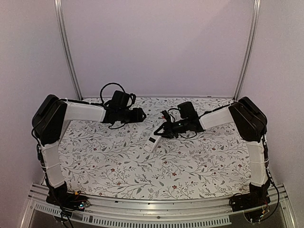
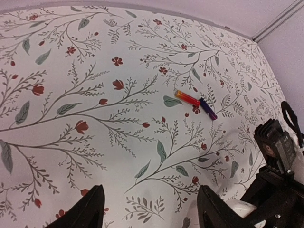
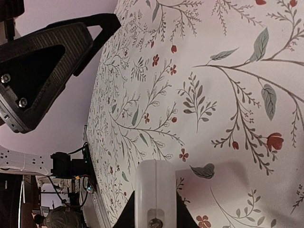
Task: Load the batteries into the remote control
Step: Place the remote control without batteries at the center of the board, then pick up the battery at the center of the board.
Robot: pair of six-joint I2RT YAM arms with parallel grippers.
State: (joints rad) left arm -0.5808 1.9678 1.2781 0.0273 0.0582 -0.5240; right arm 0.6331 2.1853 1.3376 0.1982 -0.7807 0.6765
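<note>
Battery, a smooth red-orange cylinder, lies beside a second, purple one on the cloth, white with printed leaves and red flowers. White remote is mid-table at the right gripper; whether its fingers clamp anything cannot be told. Left gripper fingers apart, holding nothing. Pale walls, aluminium posts.

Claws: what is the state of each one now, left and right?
Left claw: open, holding nothing.
Right claw: nearly closed; the remote control sits at its tip.
</note>
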